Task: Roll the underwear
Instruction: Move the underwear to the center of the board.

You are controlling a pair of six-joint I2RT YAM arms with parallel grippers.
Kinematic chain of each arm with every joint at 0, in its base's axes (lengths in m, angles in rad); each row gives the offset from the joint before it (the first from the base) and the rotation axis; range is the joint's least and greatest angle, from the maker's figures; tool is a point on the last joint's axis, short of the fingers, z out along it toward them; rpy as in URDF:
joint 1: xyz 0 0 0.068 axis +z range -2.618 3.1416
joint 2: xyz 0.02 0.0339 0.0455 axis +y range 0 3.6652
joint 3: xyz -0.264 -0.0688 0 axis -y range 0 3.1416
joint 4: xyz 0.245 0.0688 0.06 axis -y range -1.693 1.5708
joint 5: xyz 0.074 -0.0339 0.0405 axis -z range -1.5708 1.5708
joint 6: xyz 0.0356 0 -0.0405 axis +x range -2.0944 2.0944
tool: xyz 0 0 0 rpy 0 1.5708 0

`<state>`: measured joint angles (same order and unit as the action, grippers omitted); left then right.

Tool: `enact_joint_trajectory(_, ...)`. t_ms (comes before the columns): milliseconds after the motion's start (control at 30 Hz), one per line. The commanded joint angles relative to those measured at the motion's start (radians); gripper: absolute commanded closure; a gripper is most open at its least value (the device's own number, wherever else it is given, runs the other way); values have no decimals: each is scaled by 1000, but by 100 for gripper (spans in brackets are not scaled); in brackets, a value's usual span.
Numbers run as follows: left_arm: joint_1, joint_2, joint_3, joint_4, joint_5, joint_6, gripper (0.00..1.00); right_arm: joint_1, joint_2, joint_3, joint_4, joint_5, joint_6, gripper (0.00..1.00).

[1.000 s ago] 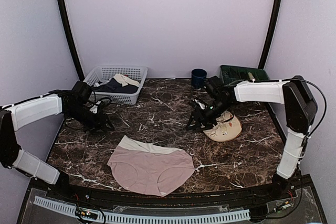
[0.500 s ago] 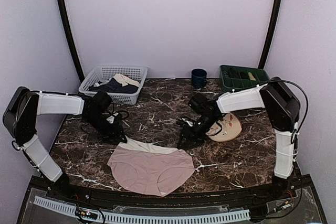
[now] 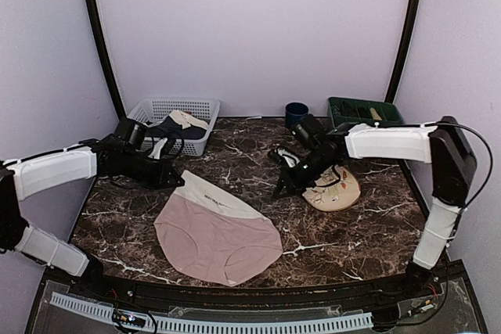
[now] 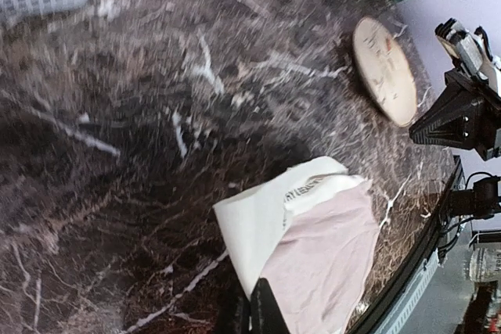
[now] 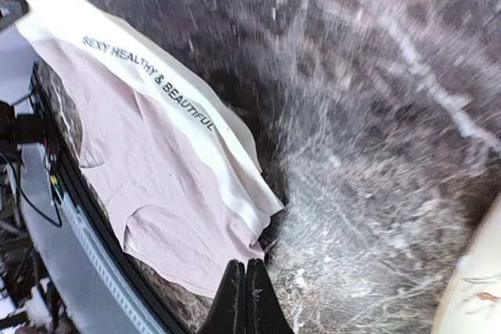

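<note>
The underwear [image 3: 219, 232] lies front and centre on the marble table, dusty pink with a cream lettered waistband. My left gripper [image 3: 174, 177] is shut on the waistband's left corner and holds it raised off the table. In the left wrist view my fingertips [image 4: 254, 314] pinch the cream band of the underwear [image 4: 329, 248]. My right gripper [image 3: 282, 189] is shut and empty, hovering above the table beyond the garment's right end. In the right wrist view its closed tips [image 5: 245, 295] hang over the edge of the underwear [image 5: 156, 170].
A round plate [image 3: 338, 191] lies just right of my right gripper. A white basket [image 3: 149, 107] with a navy garment and a beige cloth stands back left. A dark cup [image 3: 296, 115] and a green tray [image 3: 360, 111] stand at the back.
My left gripper closed on the waistband's left corner and lifted it back and left, dragging the underwear leftward. My right gripper drew back from the garment toward the plate.
</note>
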<state>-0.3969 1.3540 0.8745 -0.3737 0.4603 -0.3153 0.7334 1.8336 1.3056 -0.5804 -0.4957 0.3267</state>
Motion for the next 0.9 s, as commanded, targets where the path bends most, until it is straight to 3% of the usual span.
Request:
enact_joint_trajectory(0, -1, -134, -80, 214, -89, 42, 100, -10, -140, -55, 165, 335, 12, 100)
enact_joint_trajectory(67, 9, -88, -67, 269, -190, 51, 95, -41, -77, -18, 150, 433, 15, 97)
enact_joint_trajectory(100, 22, -31, -28, 242, -223, 50, 78, -61, -33, 33, 102, 423, 21, 77)
enact_joint_trajectory(133, 31, 41, 44, 118, -290, 48, 64, -70, 3, 83, 48, 394, 25, 57)
enact_joint_trajectory(200, 35, 154, 184, -69, -482, 23, 62, -65, 23, 122, 25, 327, -2, 52)
enact_joint_trajectory(267, 41, 153, 197, -144, -606, 3, 62, -54, 2, 85, 72, 198, -9, 52)
enact_joint_trajectory(333, 44, 95, 154, -115, -625, -1, 62, -46, -7, 46, 113, 113, 1, 53)
enact_joint_trajectory(600, -36, 52, 37, -94, -202, 65, 64, -30, 164, 177, 7, 12, -94, 67)
enact_joint_trajectory(733, -107, 63, -17, -76, -99, 46, 64, 5, 273, 273, -51, 8, -143, 75)
enact_joint_trajectory(867, -141, 81, -45, -61, -77, 22, 64, 21, 351, 342, -95, 56, -162, 76)
